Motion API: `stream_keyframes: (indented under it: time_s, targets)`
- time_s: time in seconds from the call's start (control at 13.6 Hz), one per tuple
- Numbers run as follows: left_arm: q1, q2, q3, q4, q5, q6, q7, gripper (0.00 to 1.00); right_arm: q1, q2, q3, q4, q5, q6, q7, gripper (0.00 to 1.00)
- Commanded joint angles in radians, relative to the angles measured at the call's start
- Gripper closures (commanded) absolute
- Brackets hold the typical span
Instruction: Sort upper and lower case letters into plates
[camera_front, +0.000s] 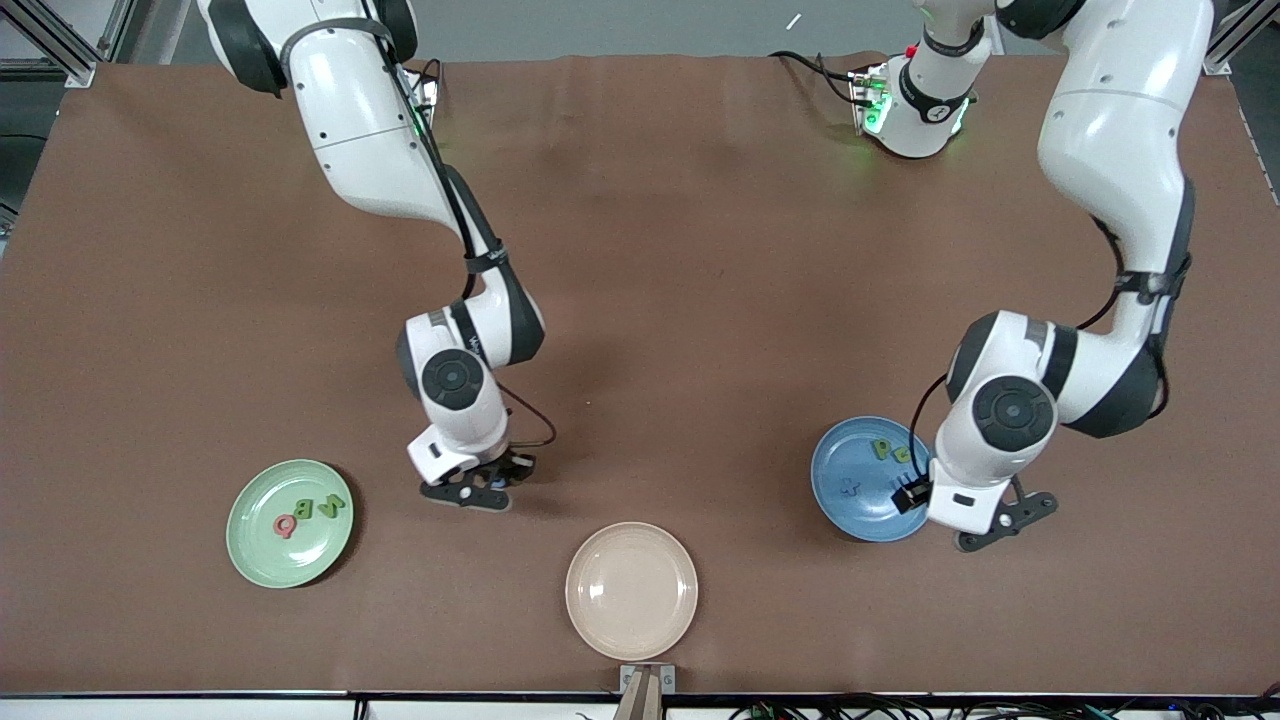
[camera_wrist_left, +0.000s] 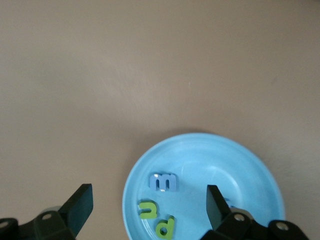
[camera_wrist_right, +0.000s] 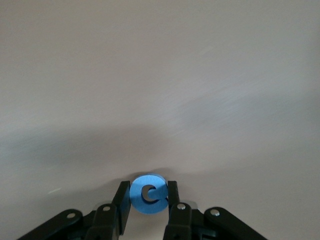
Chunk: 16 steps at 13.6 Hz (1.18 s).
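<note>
My right gripper (camera_front: 478, 490) is low over the bare table, between the mint green plate (camera_front: 250, 560) and the beige plate. It is shut on a round blue letter (camera_wrist_right: 148, 194), held between its fingers (camera_wrist_right: 122, 200). The green plate holds a red letter (camera_front: 285, 524) and two green letters (camera_front: 333, 505). My left gripper (camera_front: 1000, 522) is open and empty over the blue plate's (camera_front: 835, 500) edge toward the left arm's end. In the left wrist view (camera_wrist_left: 148, 206) the blue plate (camera_wrist_left: 240, 165) holds a blue m (camera_wrist_left: 163, 182) and two green letters (camera_wrist_left: 148, 210).
An empty beige plate (camera_front: 631, 590) lies at the table's edge nearest the front camera, midway between the two task plates. Brown mat (camera_front: 700, 300) covers the table. Both arms' elbows hang near the back edge of the table.
</note>
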Motion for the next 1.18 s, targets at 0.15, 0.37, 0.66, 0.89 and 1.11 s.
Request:
stream_keyframes:
  time_s: [0.15, 0.37, 0.66, 0.89, 1.11]
  targets:
    - [0.045, -0.222, -0.012, -0.027, -0.044, -0.192, 0.173, 0.0, -0.126, -0.055, -0.083, 0.022, -0.003, -0.14, -0.385, 0.96]
    - [0.088, -0.335, -0.012, -0.026, -0.124, -0.316, 0.358, 0.0, -0.204, -0.049, -0.082, 0.019, -0.001, -0.13, -0.482, 0.9]
    - [0.113, -0.469, 0.044, -0.058, -0.267, -0.422, 0.546, 0.0, -0.25, -0.046, -0.075, 0.022, -0.001, -0.122, -0.498, 0.34]
    - [0.077, -0.599, 0.12, -0.177, -0.336, -0.453, 0.636, 0.0, -0.264, -0.063, -0.074, 0.026, 0.002, -0.126, -0.51, 0.01]
    - [-0.004, -0.71, 0.256, -0.305, -0.42, -0.436, 0.763, 0.0, -0.27, -0.127, -0.074, 0.02, 0.023, -0.152, -0.534, 0.0]
